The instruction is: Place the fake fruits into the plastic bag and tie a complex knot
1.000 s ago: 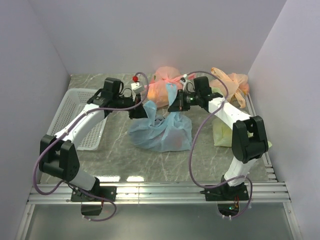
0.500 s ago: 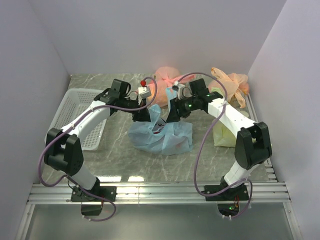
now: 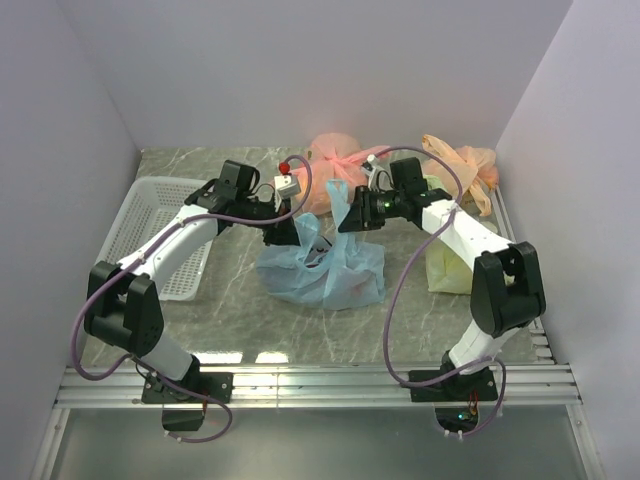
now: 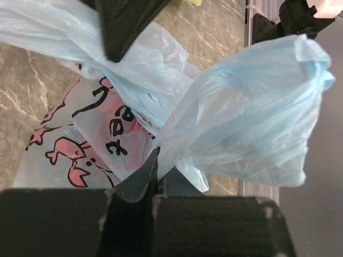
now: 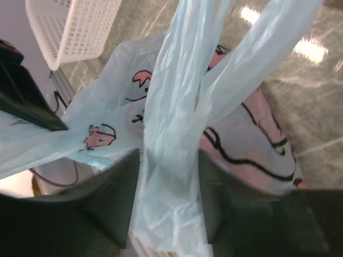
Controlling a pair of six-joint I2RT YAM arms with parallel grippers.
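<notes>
The light blue plastic bag with its pink-and-dark print sits mid-table. My left gripper is shut on one bunched handle at the bag's left top. The other handle stands up at the right. In the right wrist view that handle runs down between the fingers of my right gripper, which stand apart on either side of it. The two handles are separate and the knot is not in view. The fake fruits are hidden inside the bag; only a dark spot shows at its mouth.
A white mesh basket lies at the left. Two tied pink-orange bags sit along the back wall. A yellow-green bag is under the right arm. An aluminium rail edges the near side.
My right gripper has opened from shut and shifted slightly toward the near side, now straddling the upright handle. The bag has stayed about where it was. My left gripper stayed shut and moved a little lower.
</notes>
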